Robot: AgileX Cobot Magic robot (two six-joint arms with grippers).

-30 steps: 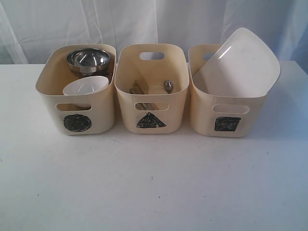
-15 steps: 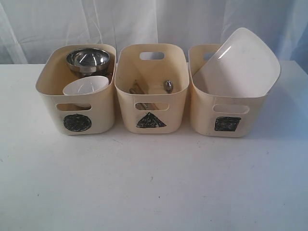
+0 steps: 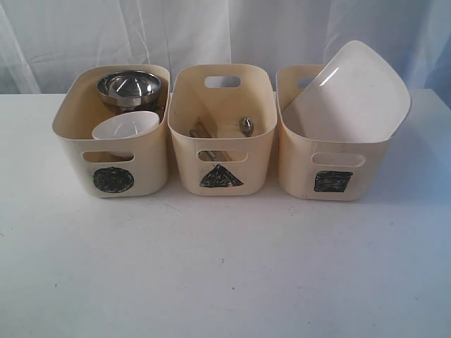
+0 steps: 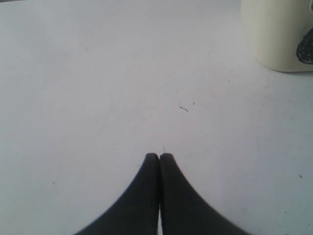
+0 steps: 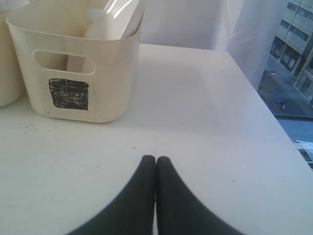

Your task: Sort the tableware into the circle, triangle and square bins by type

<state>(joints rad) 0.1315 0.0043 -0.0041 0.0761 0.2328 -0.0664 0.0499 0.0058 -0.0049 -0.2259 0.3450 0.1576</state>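
**Three marked bins, each with its tableware inside**

Three cream plastic bins stand side by side along the far edge of the table (image 3: 211,267), fronts toward the near edge. The circle bin (image 3: 74,151) is nearest the table's left edge. It holds a large steel bowl (image 3: 129,86) at the back and a small white bowl (image 3: 127,127) tilted at the front. More steel shows beneath the large bowl, too hidden to name.

The triangle bin (image 3: 184,158) is in the middle, just beside the other two. Wooden chopsticks (image 3: 201,130) and a steel spoon (image 3: 246,126) lie on its floor. The square bin (image 3: 296,165), nearest the right edge, holds the white square plate (image 3: 352,95) – it leans on edge and rises well above the rim.

The left gripper (image 4: 159,156) hangs over bare table with its jaws clenched together on nothing. A cream bin corner (image 4: 276,34) with part of a black scribble shows near it, but which bin it is I cannot tell. The right gripper (image 5: 155,159) is likewise pressed closed and empty, over the table near the right edge, apart from the square bin's front.

A white curtain (image 3: 176,35) hangs behind the far edge – past it, the right wrist view shows a window (image 5: 293,73) with a building outside.
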